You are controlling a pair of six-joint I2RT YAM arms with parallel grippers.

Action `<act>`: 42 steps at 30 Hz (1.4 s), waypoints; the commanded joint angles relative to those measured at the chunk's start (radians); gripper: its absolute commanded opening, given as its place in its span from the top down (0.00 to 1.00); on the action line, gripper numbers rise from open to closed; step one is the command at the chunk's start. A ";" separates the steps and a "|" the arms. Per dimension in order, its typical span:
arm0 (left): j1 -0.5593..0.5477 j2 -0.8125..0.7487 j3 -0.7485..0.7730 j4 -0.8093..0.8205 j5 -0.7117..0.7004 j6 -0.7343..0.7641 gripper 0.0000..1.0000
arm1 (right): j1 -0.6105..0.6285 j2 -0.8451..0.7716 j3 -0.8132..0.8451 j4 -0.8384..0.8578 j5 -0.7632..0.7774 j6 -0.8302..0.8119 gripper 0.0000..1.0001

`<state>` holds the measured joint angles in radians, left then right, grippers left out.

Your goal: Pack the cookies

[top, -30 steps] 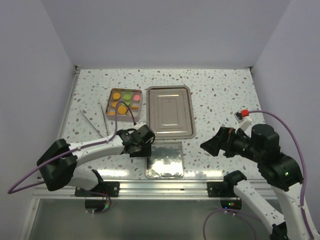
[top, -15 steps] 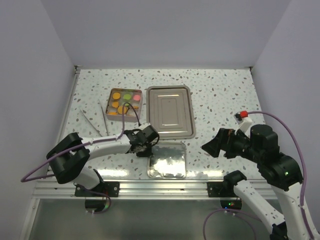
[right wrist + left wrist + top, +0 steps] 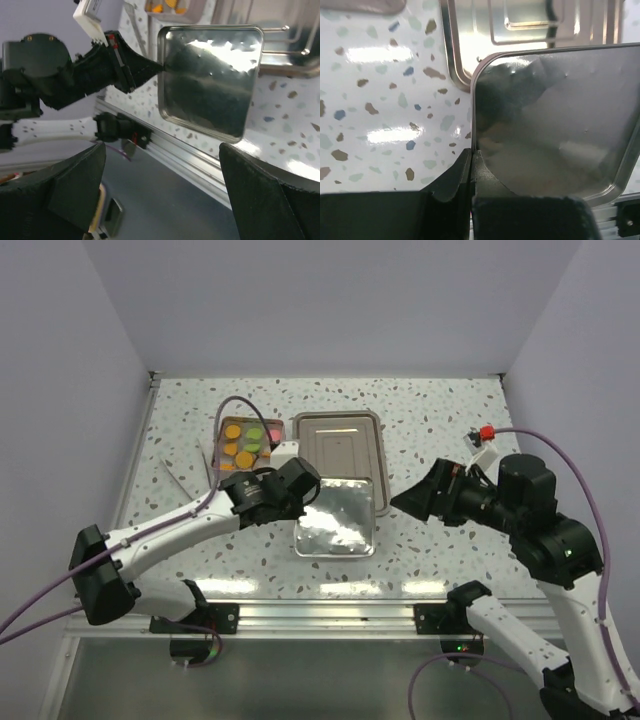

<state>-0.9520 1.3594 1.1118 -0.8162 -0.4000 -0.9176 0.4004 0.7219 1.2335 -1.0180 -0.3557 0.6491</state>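
The left fingers (image 3: 454, 179) are pinching the near-left edge of a shiny metal lid (image 3: 338, 520), holding it above the desk (image 3: 430, 430) — in the top view its far edge is overlapping the open tin (image 3: 340, 423). The cookies (image 3: 245, 440) are lying in a small tray (image 3: 284, 428) beyond, with a purple cable (image 3: 240, 400) arching over them. The right fingers (image 3: 75, 180) are hanging wide apart and empty, right of the lid.

Left: we stretch our left arm (image 3: 170, 530) forward, left gripper (image 3: 471, 155) pinched tight | Right: our right arm (image 3: 545, 540) bent, right gripper (image 3: 405, 502) spread wide, pointing left
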 commanded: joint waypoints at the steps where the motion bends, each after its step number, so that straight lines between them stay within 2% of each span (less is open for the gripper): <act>1: -0.024 -0.063 0.129 -0.157 -0.181 0.037 1.00 | 0.003 0.062 0.046 0.207 -0.092 0.199 0.01; 10: -0.145 -0.068 0.377 -0.349 -0.451 0.039 1.00 | 0.003 0.355 0.124 0.395 -0.247 0.460 0.01; 15: -0.267 0.052 0.571 -0.497 -0.587 -0.027 1.00 | 0.003 0.433 0.129 0.476 -0.270 0.535 0.01; 17: -0.316 0.085 0.623 -0.502 -0.606 -0.003 1.00 | 0.003 0.464 0.144 0.487 -0.284 0.547 0.01; 25: -0.404 0.150 0.681 -0.500 -0.714 0.029 1.00 | 0.003 0.501 0.158 0.444 -0.318 0.535 0.01; 34: -0.435 0.139 0.721 -0.498 -0.899 0.196 1.00 | 0.003 0.542 0.178 0.288 -0.405 0.480 0.01; 37: -0.447 0.115 0.711 -0.498 -0.977 0.233 1.00 | 0.003 0.557 0.187 0.288 -0.407 0.494 0.01; 41: -0.482 0.090 0.675 -0.417 -1.088 0.406 1.00 | 0.003 0.582 0.188 0.323 -0.422 0.532 0.01; 42: -0.485 0.086 0.668 -0.332 -1.099 0.451 1.00 | 0.005 0.586 0.198 0.329 -0.425 0.538 0.01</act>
<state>-1.4155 1.5021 1.7847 -1.2945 -1.3415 -0.6193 0.4011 1.2949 1.3773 -0.7033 -0.7300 1.1603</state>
